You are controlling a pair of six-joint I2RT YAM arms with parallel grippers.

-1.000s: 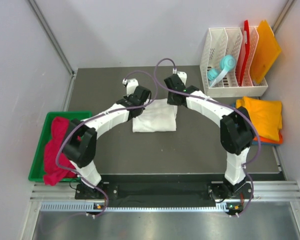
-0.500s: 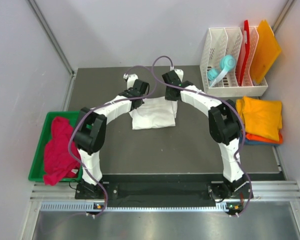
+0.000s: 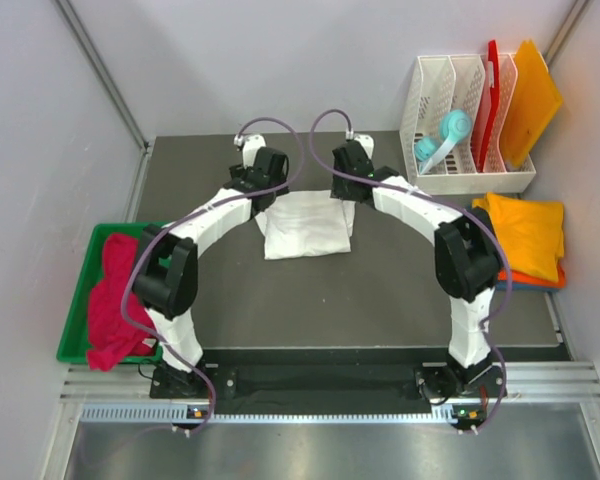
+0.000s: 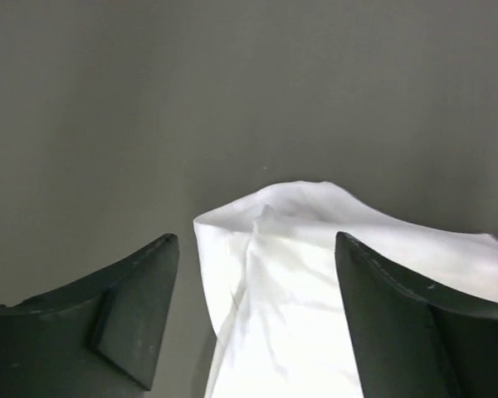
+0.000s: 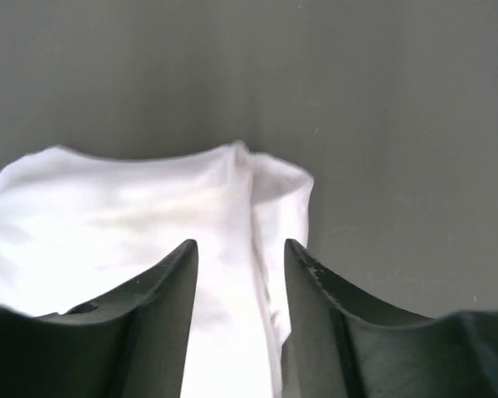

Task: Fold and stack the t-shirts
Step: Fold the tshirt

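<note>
The white t-shirt [image 3: 308,232] lies folded into a rough rectangle in the middle of the dark table. My left gripper [image 3: 269,195] is open over its far left corner [image 4: 299,274], fingers wide apart on either side of the cloth and not pinching it. Over the far right corner [image 5: 108,207], my right gripper [image 3: 348,195] is open with a narrower gap, the cloth loose under its fingers. A crimson-pink t-shirt [image 3: 115,300] is heaped in the green bin [image 3: 78,305]. A folded yellow-orange t-shirt [image 3: 525,232] lies on an orange one [image 3: 528,277] at the right edge.
A white file rack [image 3: 460,110] stands at the back right, holding a teal tool [image 3: 442,137], a red board [image 3: 492,90] and an orange board [image 3: 533,95]. Grey walls close in the table at left, back and right.
Both grippers have gone from shut to open, letting go of the white shirt's far edge. The left wrist has shifted slightly toward the back of the table.
</note>
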